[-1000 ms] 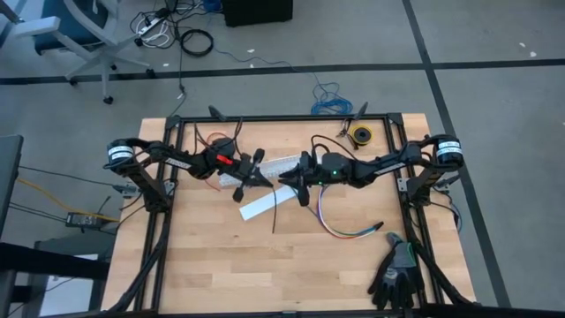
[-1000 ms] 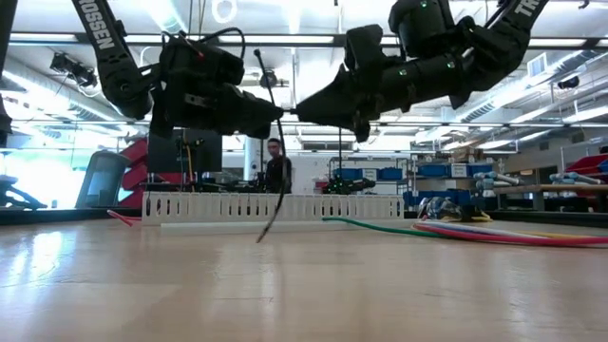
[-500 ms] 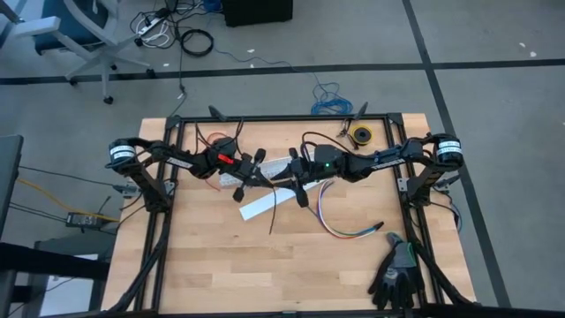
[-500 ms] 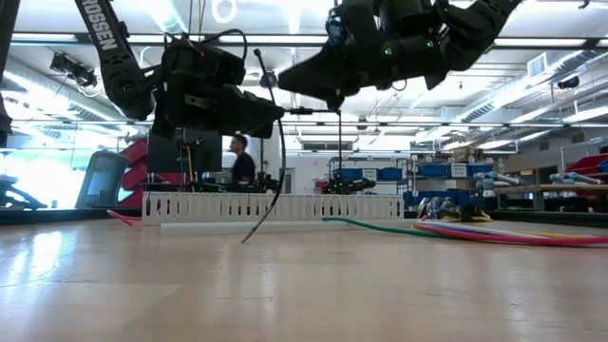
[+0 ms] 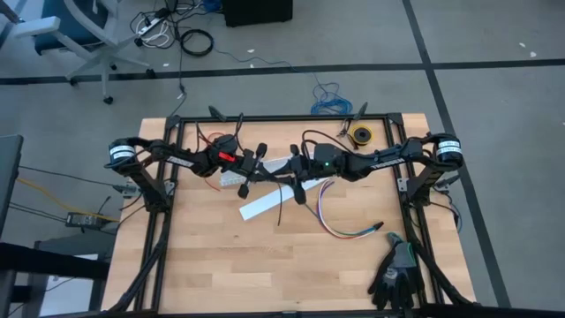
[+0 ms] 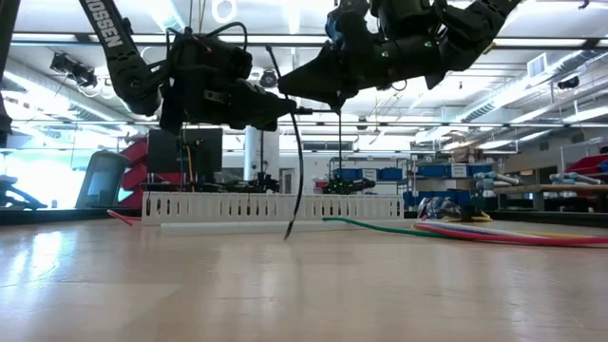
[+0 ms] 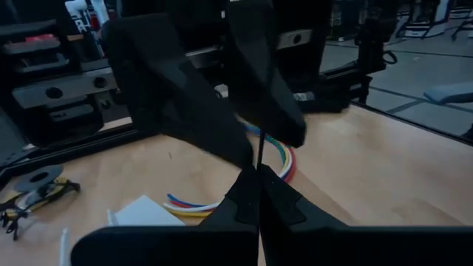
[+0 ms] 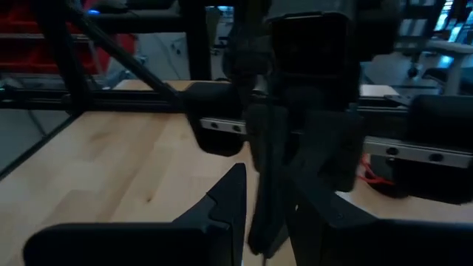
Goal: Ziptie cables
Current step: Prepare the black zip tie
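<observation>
- My left end effector, fingers together, clamps the ziptie at upper centre of the low view; it hangs as a thin dark curve, tip near the bench.
- My right end effector meets it, still part open around the ziptie's top.
- The step looks like handover; next, carry it to the cables, lower right of centre.

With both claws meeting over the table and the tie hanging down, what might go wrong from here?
1. The thin dark ziptie hangs from where the shut left claw meets the right claw; a slip during this handover would likely drop it.
2. The claws sit nose to nose, so they may collide.
3. The curved bundle of multicoloured cables lies apart on the wooden table, unthreaded.
</observation>
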Robot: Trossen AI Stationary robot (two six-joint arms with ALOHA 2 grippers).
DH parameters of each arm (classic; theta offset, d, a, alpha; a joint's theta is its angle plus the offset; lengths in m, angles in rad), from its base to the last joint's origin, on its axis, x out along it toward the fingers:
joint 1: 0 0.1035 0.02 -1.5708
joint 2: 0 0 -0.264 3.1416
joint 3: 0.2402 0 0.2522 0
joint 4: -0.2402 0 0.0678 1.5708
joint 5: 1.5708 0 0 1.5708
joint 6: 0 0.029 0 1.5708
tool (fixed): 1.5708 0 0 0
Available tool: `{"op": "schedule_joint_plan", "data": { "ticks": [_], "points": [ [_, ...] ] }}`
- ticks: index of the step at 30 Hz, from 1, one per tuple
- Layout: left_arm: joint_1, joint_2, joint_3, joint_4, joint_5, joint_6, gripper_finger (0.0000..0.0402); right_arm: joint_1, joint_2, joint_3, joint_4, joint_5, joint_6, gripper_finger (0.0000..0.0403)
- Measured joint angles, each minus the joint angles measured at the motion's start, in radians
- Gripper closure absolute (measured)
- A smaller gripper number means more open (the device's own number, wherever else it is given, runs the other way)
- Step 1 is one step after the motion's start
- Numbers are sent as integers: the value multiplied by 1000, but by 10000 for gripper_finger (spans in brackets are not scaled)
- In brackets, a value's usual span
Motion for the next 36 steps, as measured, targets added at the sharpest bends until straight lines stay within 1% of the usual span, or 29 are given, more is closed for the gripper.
{"op": "schedule_joint_plan", "data": {
  "ticks": [3, 6, 7, 9, 12, 15, 17, 20, 24, 27, 31, 34, 36],
  "points": [
    [-5, 0, 0, 0, 0, -5, 401, -1, 0, 0, 0, 11, -7, 336],
    [-16, 0, 0, 0, -29, -7, 401, -4, 0, 0, 0, 11, -8, 366],
    [-21, 0, 0, 0, -53, -7, 401, -4, 0, 0, 0, 11, -10, 383],
    [-34, 0, 0, 0, -112, -7, 400, -5, 0, 0, -1, 13, -15, 396],
    [-51, 0, 0, 4, -219, -30, 393, -5, 0, 0, -4, 43, -9, 400],
    [-65, 0, 0, 12, -349, -109, 381, -7, 0, 0, -7, 80, -3, 402],
    [-72, 0, 0, 7, -400, -131, 371, -7, 0, 0, -21, 108, -1, 402],
    [-80, 0, 0, -3, -410, -133, 348, -5, 0, 2, -50, 149, 14, 402],
    [-90, 0, 0, -6, -419, -174, 307, -4, 0, 2, -58, 161, 27, 403],
    [-91, 0, 0, -18, -431, -184, 269, -1, -10, 1, -77, 227, 27, 403],
    [-91, 0, 0, -31, -448, -208, 220, 12, -38, 1, -144, 361, 31, 403],
    [-91, 0, 0, -35, -475, -211, 197, 31, -52, 1, -185, 471, 43, 403],
    [-94, 0, 0, -35, -513, -216, 191, 49, -58, 1, -193, 558, 64, 403]
  ]
}}
